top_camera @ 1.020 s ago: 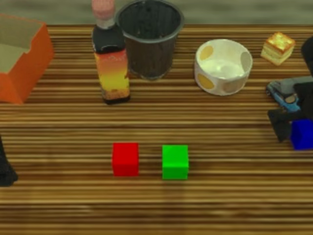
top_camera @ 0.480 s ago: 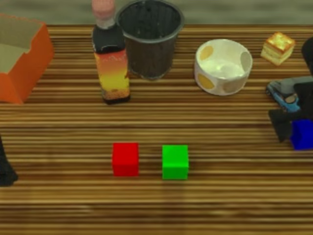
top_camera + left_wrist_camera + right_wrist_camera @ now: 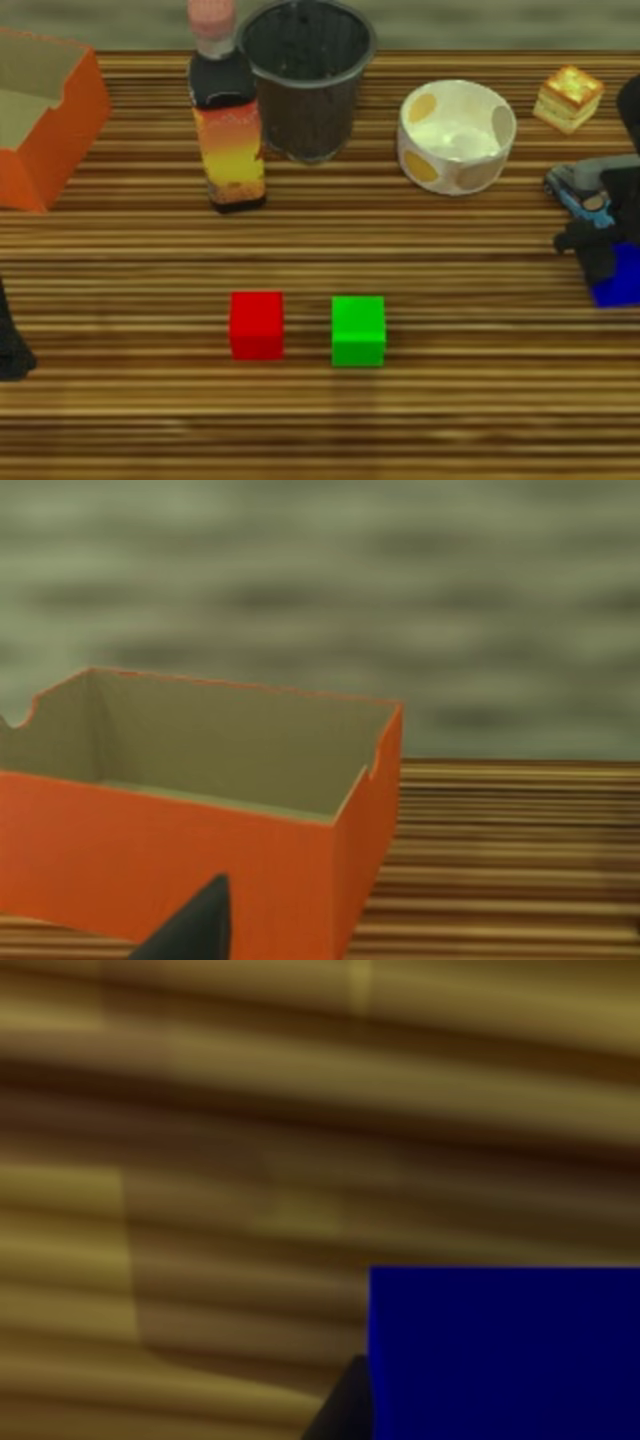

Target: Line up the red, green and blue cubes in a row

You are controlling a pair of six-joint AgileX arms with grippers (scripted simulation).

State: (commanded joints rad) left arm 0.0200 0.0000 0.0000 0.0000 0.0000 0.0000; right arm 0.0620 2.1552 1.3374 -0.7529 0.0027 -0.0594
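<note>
Two cubes sit side by side near the table's (image 3: 470,400) middle: the red cube (image 3: 256,324) on the left, the green cube (image 3: 358,330) just to its right, apart but level with each other. The blue cube (image 3: 616,284) is well off at the right edge, partly under the right gripper (image 3: 603,258), whose dark finger (image 3: 345,1405) lies against the cube's side in the right wrist view; whether the fingers are clamped on it I cannot tell. A toy car (image 3: 582,193) lies just behind that gripper. The left gripper (image 3: 10,345) is parked at the left edge, facing the orange box (image 3: 200,820); its fingers' state is not visible.
</note>
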